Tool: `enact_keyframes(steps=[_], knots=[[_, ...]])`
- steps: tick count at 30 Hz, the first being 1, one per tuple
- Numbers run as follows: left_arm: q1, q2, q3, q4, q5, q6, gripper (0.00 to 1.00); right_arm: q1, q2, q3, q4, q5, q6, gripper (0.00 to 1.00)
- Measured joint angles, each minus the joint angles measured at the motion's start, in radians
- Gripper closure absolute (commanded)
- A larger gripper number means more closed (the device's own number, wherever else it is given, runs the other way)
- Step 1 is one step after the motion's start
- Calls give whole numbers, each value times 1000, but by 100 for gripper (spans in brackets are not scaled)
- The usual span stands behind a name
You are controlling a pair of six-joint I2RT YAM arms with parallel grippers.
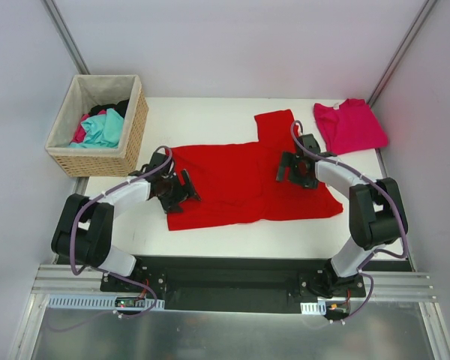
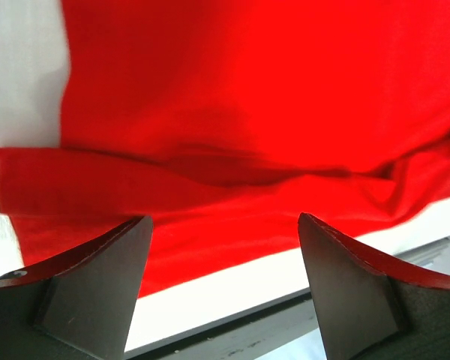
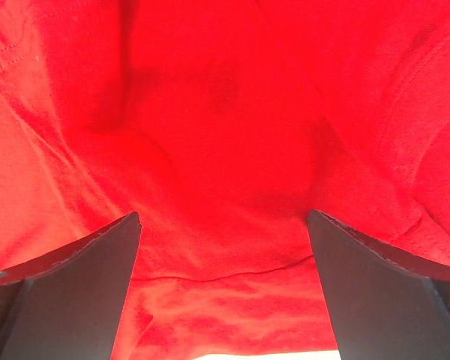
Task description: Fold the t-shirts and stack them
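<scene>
Across the desk (image 1: 210,112) the red t-shirt (image 1: 240,184) lies spread, with the pink t-shirt (image 1: 350,125) folded at the far right corner. It looks limp and light, so I'd pinch its side edges. My left end effector (image 1: 181,189) and right end effector (image 1: 291,166) hover above it, spread and empty.

Overhead camera, high at six o'clock, looks steeply down on the whole table (image 1: 210,241). Both wrist cameras sit very close over the red t-shirt (image 1: 240,184), which all three views share.

Lab: white enclosure (image 1: 232,45), aluminium rail (image 1: 67,281)
</scene>
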Motion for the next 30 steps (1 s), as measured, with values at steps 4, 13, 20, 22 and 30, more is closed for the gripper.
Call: enact_keyframes(steps=[4,13,20,22,30], knots=[[0,23,-16,21,-2,-6,21,0,1,-21,17,-21,18,2],[1,9,-46,68,-2,-16,21,3,-66,-149,132,-51,61,2],[0,-53,-106,103,-10,-20,21,72,-188,-284,187,-48,110,2],[0,-79,-126,102,-24,-23,21,93,-222,-314,189,-45,125,2],[0,-142,-168,83,-63,-45,21,147,-367,-431,171,-25,193,2]])
